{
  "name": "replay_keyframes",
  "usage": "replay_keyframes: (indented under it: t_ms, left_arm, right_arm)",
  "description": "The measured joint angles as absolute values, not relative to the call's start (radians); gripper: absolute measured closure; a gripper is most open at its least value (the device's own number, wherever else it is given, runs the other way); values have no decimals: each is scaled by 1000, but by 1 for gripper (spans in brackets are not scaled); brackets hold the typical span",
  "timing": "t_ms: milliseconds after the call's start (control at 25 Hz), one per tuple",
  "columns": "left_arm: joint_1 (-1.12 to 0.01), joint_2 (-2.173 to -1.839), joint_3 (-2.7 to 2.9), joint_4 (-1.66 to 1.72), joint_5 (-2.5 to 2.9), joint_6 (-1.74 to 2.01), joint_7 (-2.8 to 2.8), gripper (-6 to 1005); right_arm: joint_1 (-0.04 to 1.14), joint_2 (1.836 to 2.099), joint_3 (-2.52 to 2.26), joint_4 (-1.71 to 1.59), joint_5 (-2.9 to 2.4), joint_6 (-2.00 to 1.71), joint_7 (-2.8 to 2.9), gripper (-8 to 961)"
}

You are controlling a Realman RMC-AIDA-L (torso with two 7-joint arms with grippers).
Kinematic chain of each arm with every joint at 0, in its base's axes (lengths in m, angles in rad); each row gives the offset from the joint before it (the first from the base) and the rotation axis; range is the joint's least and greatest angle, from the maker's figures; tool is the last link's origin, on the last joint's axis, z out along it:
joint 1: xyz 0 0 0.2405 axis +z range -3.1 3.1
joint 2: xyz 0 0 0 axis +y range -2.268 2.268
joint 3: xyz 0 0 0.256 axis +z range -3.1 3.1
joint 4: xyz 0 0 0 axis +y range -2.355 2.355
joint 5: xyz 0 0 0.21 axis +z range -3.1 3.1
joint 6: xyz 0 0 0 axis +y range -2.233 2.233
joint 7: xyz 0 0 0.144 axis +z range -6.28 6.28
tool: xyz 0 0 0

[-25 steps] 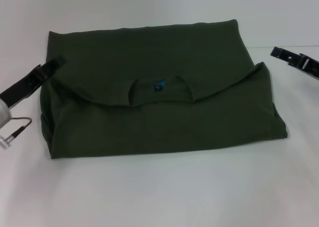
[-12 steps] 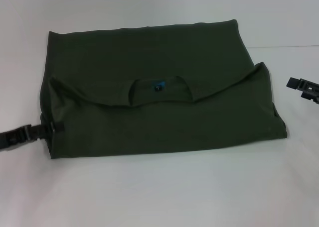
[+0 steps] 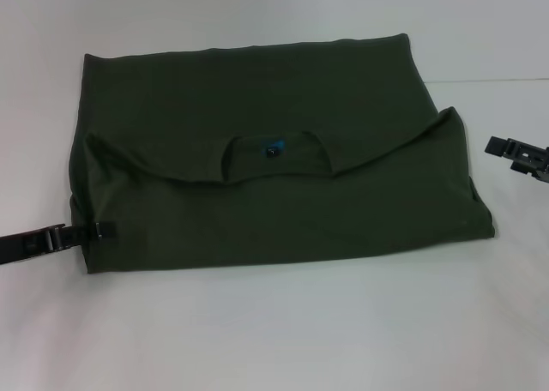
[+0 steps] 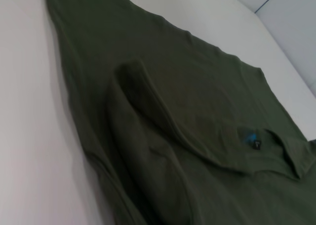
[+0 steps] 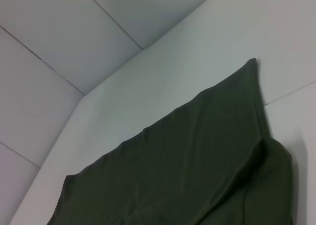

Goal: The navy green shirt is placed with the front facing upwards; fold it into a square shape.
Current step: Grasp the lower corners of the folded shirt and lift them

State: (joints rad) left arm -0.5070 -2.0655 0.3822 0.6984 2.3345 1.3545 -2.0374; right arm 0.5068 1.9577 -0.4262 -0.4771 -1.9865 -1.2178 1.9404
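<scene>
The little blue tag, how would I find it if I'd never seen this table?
Look at the white table and the big dark green shirt folded on it. Near the shirt's middle sits the curved collar. Inside it is the neck label, the only bright blue spot on all that green.

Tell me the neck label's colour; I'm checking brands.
Blue and black label, clearest in the head view.

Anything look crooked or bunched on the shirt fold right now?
Yes. The navy green shirt is folded unevenly: its upper layer's edge curves across the middle, and the right corner sticks up.
</scene>
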Motion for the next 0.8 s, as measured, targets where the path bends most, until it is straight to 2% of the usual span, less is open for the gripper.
replay_keyframes:
  t_ms: [320, 800]
  left_arm:
    - [-510, -2082, 459, 695, 2336, 1305, -2034, 279]
    - [-519, -2085, 470, 695, 2341, 1282, -2048, 281]
  right_arm:
    - [512, 1957, -427, -477, -1987, -1206, 1940, 48]
    - [513, 1959, -436, -477, -1986, -1188, 1940, 47]
